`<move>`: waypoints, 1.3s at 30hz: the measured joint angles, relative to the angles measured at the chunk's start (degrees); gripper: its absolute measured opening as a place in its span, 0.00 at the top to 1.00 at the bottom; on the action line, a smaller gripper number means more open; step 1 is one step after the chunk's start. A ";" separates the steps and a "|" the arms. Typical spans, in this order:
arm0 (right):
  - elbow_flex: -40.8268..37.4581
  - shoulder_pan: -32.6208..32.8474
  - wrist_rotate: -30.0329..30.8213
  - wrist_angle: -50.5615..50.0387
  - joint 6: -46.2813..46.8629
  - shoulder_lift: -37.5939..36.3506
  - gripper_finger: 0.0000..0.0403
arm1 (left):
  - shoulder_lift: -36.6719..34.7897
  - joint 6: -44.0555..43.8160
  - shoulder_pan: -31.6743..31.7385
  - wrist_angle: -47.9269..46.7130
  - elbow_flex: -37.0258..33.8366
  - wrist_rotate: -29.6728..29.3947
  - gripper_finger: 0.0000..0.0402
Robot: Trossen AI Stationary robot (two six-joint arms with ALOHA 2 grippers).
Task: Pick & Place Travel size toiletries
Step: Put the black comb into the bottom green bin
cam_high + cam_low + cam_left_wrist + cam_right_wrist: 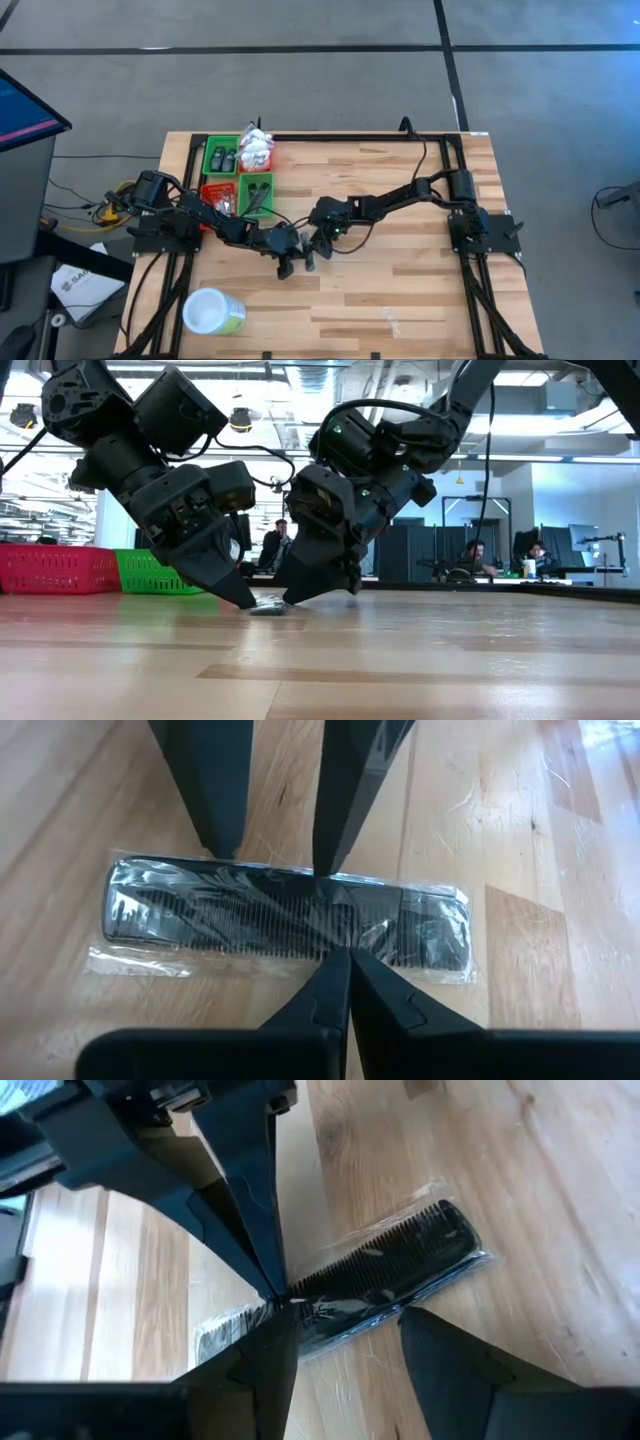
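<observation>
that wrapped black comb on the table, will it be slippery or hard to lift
Probably slippery: the comb sits in glossy clear wrap. It lies flat on the wooden table, so getting under it looks awkward. The comb itself likely stays stiff, while the loose wrap edges may crumple.

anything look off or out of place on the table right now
One thing: a black comb in a clear wrapper lies flat on the bare wood mid-table, apart from the red and green bins holding the other items. Both grippers crowd it: the left gripper is shut at its edge, the right gripper open over it.
</observation>
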 joint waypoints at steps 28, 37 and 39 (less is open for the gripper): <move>-0.31 1.20 -0.26 6.35 3.04 0.33 0.78 | 0.22 3.66 3.50 1.41 -0.23 -1.73 0.98; -0.20 -0.21 -1.17 7.01 1.45 0.28 0.96 | -0.54 3.57 2.93 2.46 -0.25 -2.05 0.98; -0.18 -0.31 -1.20 7.00 1.12 0.28 0.98 | -1.53 3.59 2.65 1.87 -0.27 -2.43 0.98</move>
